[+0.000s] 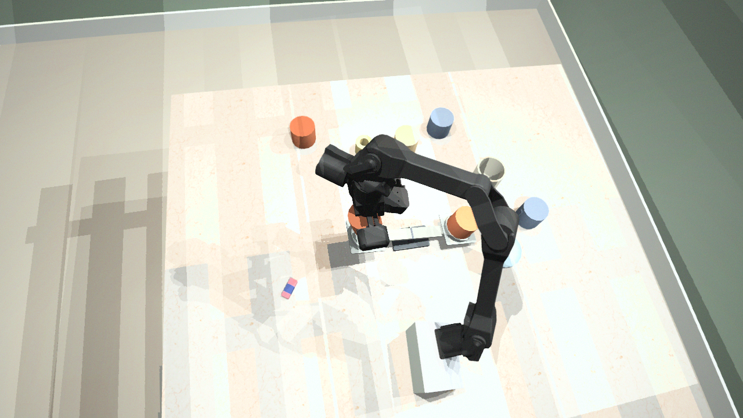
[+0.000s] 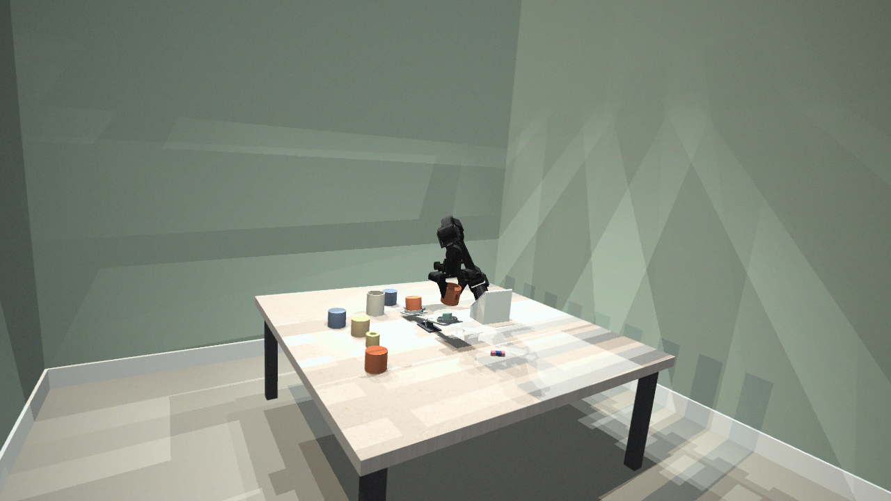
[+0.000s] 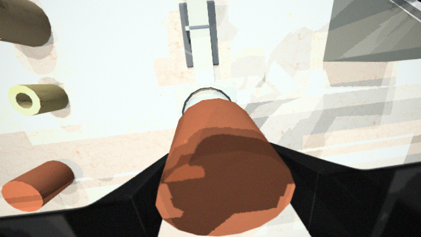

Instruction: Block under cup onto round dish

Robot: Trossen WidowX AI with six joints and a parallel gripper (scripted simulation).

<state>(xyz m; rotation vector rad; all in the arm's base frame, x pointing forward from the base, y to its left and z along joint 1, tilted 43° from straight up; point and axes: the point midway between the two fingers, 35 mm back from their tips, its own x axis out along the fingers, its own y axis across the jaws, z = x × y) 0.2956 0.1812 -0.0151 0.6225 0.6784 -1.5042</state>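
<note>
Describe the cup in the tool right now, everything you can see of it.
The cup is a plain matte orange cylinder, tapering slightly, closed end toward the wrist camera, mouth downward. The tool is shut on its sides, black fingers pressing both flanks. It hangs roughly upright, lifted off the balance, above the pan it left. Nothing else touches it. Its inside is hidden.

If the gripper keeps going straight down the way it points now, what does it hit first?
The gripper points down, shut on the orange cup. Straight below lies the balance pan it came off, with a small teal block on it. The cup's rim would probably meet the pan or block first; exact alignment is unclear.
</note>
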